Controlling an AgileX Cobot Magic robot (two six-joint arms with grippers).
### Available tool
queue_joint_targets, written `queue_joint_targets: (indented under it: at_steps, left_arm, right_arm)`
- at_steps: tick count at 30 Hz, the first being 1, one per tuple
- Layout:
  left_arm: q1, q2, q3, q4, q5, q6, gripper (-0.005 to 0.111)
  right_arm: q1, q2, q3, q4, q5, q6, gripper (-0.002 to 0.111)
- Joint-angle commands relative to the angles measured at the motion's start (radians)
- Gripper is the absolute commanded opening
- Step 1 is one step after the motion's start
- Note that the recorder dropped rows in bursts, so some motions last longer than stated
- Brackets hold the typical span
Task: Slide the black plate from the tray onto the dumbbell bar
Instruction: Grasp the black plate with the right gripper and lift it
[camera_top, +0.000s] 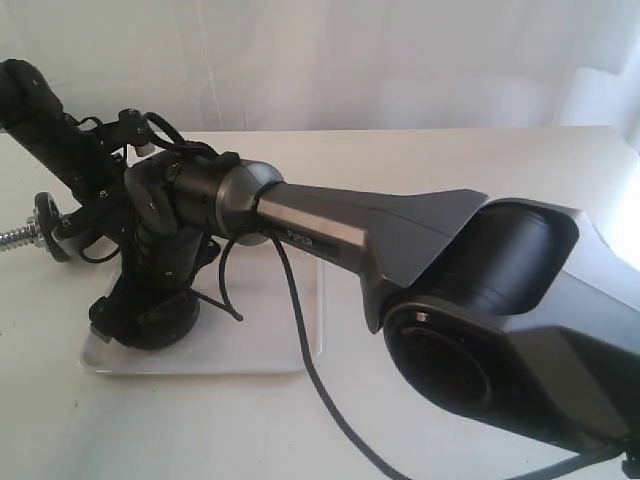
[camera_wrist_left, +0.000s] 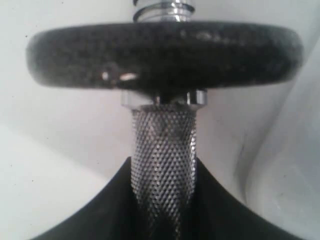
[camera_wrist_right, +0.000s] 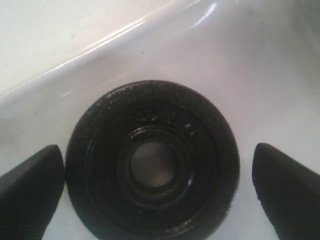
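Here the tray (camera_top: 285, 345) lies under the right arm (camera_top: 400, 235). The left gripper (camera_wrist_left: 164, 162) clamps the dumbbell bar (camera_wrist_left: 164, 135), carrying one disc (camera_wrist_left: 165, 55), by its knurled middle. The right gripper (camera_wrist_right: 156, 146) stands spread astride the black plate (camera_wrist_right: 95, 160), flat in the tray.

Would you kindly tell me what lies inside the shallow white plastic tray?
One flat round black weight plate with a centre hole lies there, flanked by the open right gripper. The right arm covers much of the tray, hiding anything else.
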Motion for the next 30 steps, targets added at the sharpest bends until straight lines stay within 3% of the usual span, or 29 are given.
queue_joint_targets:
  at_steps: [1, 5, 10, 11, 12, 30]
  left_arm:
    - [0.010, -0.042, -0.014, -0.056, 0.026, -0.009, 0.000]
    - [0.010, -0.040, -0.014, -0.056, 0.028, -0.009, 0.000]
    - [0.010, -0.040, -0.014, -0.056, 0.022, -0.009, 0.000]
    - [0.010, -0.040, -0.014, -0.056, 0.022, -0.009, 0.000]
    - [0.010, -0.040, -0.014, -0.056, 0.022, -0.009, 0.000]
    - [0.010, -0.046, -0.014, -0.179, 0.134, 0.070, 0.000]
  right_arm:
    - [0.012, 0.030, -0.010, -0.022, 0.007, 0.008, 0.094]
    - [0.026, 0.051, -0.010, -0.024, 0.055, 0.008, 0.089]
    - [0.026, 0.024, -0.010, -0.068, 0.135, 0.005, 0.031]
    - [0.021, 0.006, -0.010, -0.069, 0.152, 0.005, 0.012]
    - [0.018, -0.011, -0.010, -0.067, 0.157, 0.005, 0.001]
    - [-0.249, -0.238, -0.010, 0.065, 0.184, 0.018, 0.000]
